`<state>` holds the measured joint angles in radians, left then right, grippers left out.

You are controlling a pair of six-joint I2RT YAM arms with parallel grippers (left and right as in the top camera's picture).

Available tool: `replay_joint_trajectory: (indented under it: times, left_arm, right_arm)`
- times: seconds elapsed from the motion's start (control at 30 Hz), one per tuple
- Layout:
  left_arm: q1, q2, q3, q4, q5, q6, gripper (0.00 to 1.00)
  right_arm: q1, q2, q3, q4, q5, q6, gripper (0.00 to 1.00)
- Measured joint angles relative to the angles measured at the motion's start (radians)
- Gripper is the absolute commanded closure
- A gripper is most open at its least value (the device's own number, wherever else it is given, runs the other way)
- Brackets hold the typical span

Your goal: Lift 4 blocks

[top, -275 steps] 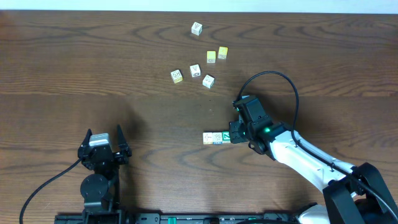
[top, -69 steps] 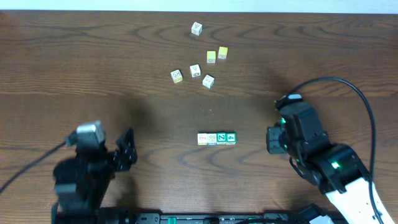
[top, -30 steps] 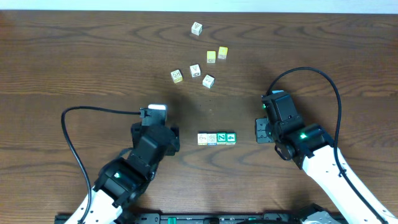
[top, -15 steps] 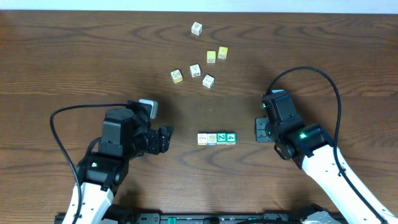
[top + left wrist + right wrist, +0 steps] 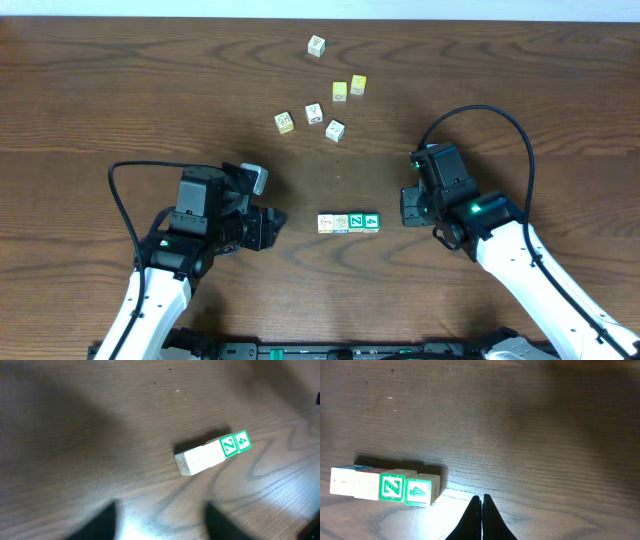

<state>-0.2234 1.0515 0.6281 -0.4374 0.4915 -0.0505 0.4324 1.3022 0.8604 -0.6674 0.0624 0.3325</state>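
On the wooden table your two arms face each other along one line. The row of four blocks lies flat on the wood between them, and neither arm touches it. Your left gripper sits near the cream block at the row's end, its fingers parted and nothing between them. Your right gripper is pinched fully together and empty, its tip near the green "4" block.

If you squeeze the row end to end, I'd expect buckling to be the main risk. That narrow closed tip sits a little off the row's line in the wrist view, so an off-centre push could swing the "4" away from the green "N" block. The parted left fingers could straddle the cream block rather than brace it. A light squeeze could drop the middle pair on lifting. The loose cubes sit well apart from the row.
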Motion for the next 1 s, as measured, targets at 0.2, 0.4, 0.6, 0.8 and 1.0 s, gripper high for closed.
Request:
replay_joint_trajectory:
  times: [0.2,0.4,0.6,0.8,1.0]
  left_arm:
    - [0.000,0.000,0.000,0.038,-0.005,0.006,0.93]
    - [0.000,0.000,0.000,0.020,-0.005,0.003,0.93]
    - [0.000,0.000,0.000,-0.010,-0.021,-0.005,0.93]
    - [0.000,0.018,0.000,0.000,-0.105,-0.055,0.93]
    - [-0.028,0.137,0.000,0.055,-0.125,-0.085,0.93]
  right_arm:
    - [0.000,0.000,0.000,0.000,-0.004,0.000,0.99]
    - [-0.019,0.000,0.000,-0.001,-0.019,0.002,0.99]
    - [-0.080,0.000,-0.001,-0.004,-0.085,0.015,0.99]
    - [-0.096,0.000,-0.001,-0.001,-0.148,0.019,0.99]
    - [-0.096,0.003,-0.001,-0.005,-0.161,0.020,0.99]
